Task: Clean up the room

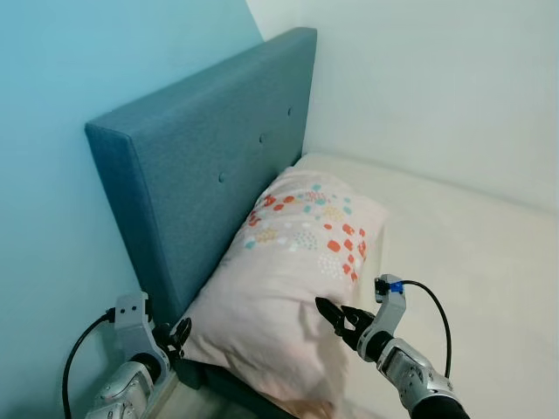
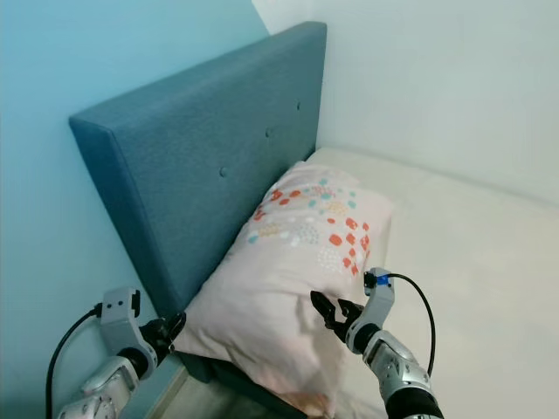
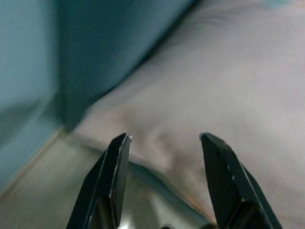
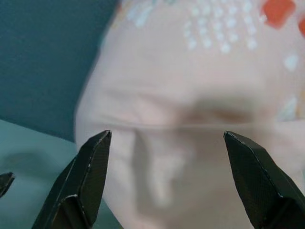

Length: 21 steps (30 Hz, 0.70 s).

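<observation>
at the head of the bed: both claws spread beside the pillow

against the teal headboard (image 1: 210, 166) leans a pale pink pillow (image 1: 288, 288), printed near its upper end with red, teal and white spots. it lies on the cream mattress (image 1: 472, 262) of the bed, its long side running along the headboard and its lower corner hanging a little past the mattress edge, toward the robot. behind the headboard stands a light blue wall (image 1: 61, 131); the wall along the far side of the bed is whitish.

the right claw (image 1: 335, 316) hovers over the near part of the pillow, its two black fingers apart and pointing toward the headboard. from the right wrist view the fingers (image 4: 90, 176) stand wide, with the pillow's plain pink cloth between and beyond them; whether they touch it cannot be told.

the left claw (image 1: 179, 336) sits low by the near end of the headboard, just beside the pillow's lower corner. its fingers (image 3: 116, 171) are also apart, with the corner of the pillow ahead of them, the dark headboard end to one side and a strip of pale floor (image 3: 43, 191) below. nothing is gripped by either claw
</observation>
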Available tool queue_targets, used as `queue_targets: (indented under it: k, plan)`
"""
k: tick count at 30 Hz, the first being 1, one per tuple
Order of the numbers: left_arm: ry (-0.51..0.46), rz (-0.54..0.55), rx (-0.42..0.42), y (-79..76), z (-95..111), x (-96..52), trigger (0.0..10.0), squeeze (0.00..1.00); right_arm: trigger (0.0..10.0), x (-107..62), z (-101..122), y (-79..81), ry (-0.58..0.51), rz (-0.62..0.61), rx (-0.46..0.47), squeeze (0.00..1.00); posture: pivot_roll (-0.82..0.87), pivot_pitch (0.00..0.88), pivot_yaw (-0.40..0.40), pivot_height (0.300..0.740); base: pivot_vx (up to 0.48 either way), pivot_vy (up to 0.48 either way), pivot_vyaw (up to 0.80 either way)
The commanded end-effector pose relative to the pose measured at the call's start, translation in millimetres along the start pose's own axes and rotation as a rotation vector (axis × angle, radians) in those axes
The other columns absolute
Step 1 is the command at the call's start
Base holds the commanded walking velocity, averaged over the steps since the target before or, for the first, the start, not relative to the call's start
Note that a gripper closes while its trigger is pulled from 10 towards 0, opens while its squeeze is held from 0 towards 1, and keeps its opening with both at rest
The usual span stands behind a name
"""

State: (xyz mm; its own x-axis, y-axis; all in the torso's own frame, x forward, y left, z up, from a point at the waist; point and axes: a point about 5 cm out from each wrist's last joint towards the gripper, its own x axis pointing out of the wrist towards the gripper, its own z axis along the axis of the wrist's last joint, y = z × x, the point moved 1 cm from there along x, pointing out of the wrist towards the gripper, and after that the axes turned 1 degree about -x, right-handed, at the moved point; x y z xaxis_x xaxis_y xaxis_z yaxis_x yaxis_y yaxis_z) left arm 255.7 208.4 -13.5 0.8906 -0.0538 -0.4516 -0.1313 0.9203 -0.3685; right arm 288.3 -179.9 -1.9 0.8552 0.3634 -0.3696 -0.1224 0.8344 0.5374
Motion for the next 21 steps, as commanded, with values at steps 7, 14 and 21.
queue_targets:
  k: [7,14,21]
  plan:
    - [0.083,0.093,-0.015,24.4,-23.4,-9.0,10.0,0.00,10.0,-14.9,-27.8,-17.4,0.068,-0.080,0.038,0.00,-0.02,0.000,-0.041,0.695,-0.343,0.000,0.00]
    - [0.242,0.130,0.063,39.0,-65.0,-26.4,10.0,0.00,10.0,-34.2,-62.9,-37.5,0.187,-0.235,0.064,0.00,0.00,0.000,-0.043,0.709,0.000,0.000,0.00]
    - [0.400,0.208,0.096,54.6,-99.3,-49.2,10.0,0.00,10.0,-56.8,-96.5,-51.7,0.315,-0.407,0.057,0.00,-0.02,0.000,-0.039,0.719,0.000,0.000,0.00]
